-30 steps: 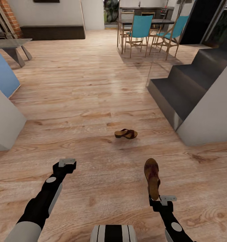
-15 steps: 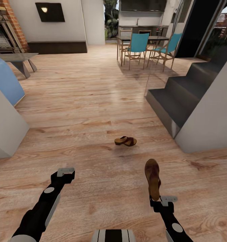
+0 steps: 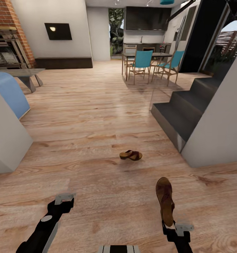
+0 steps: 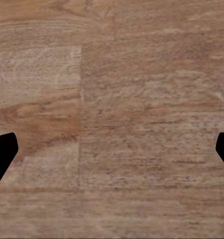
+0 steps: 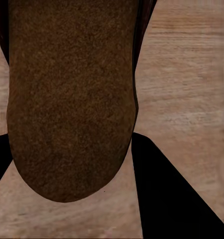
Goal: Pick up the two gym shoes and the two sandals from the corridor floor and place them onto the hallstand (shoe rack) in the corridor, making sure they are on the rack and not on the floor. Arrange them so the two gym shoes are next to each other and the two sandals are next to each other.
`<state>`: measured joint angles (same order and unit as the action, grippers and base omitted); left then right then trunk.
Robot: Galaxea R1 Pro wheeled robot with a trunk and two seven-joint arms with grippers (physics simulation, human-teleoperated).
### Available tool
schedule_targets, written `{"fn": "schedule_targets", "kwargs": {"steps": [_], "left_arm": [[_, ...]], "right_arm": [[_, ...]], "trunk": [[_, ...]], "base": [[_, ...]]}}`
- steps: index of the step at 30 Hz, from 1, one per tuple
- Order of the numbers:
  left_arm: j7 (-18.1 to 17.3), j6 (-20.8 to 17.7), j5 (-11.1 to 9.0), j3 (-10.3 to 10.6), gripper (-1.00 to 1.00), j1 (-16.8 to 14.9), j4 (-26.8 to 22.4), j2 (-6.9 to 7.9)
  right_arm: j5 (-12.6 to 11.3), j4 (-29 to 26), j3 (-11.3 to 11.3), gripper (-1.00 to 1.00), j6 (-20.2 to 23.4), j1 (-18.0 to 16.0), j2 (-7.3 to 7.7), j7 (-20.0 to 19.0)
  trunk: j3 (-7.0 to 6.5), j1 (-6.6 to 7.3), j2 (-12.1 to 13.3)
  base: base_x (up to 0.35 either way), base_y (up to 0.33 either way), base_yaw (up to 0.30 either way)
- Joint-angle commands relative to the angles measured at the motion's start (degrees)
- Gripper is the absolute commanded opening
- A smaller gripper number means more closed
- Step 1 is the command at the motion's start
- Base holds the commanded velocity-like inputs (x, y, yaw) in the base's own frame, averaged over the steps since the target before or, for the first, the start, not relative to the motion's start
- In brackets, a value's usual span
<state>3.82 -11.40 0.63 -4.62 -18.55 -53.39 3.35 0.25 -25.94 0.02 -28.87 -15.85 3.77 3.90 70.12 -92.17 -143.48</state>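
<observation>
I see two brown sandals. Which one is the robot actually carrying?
The sandal sticking out in front of the right hand, clamped at one end with its sole showing. The other sandal lies alone on the floor farther ahead.

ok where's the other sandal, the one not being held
In the head view the loose sandal lies on the corridor floor, ahead of the right gripper, left of the dark stairs.
</observation>
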Motion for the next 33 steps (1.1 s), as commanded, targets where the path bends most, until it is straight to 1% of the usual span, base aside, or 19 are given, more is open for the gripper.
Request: {"fn": "schedule_targets", "kwargs": {"steps": [1,4,19,33], "left_arm": [[0.1,-0.3,0.1,-0.3,1.00,0.0,0.1,-0.14],[0.1,-0.3,0.0,-0.5,1.00,0.0,0.2,-0.24],[0.1,-0.5,0.0,-0.6,1.00,0.0,0.2,-0.11],[0.1,-0.5,-0.1,-0.6,1.00,0.0,0.3,-0.18]], "right_arm": [[0.0,1.1,0.2,-1.00,-0.4,0.1,0.05,0.0],[0.0,2.1,0.2,-1.00,-0.7,0.1,0.04,0.1],[-0.1,3.6,0.1,-1.00,-0.7,0.1,0.01,0.1],[-0.1,3.8,0.1,-1.00,-0.7,0.1,0.01,0.1]], "trunk": [[-0.29,0.04,0.0],[-1.22,0.11,0.0],[-5.88,0.50,0.2],[-9.65,3.58,5.9]], "base": [[0.000,0.000,0.000],[0.000,0.000,0.000],[0.000,0.000,0.000],[0.000,0.000,0.000]]}}
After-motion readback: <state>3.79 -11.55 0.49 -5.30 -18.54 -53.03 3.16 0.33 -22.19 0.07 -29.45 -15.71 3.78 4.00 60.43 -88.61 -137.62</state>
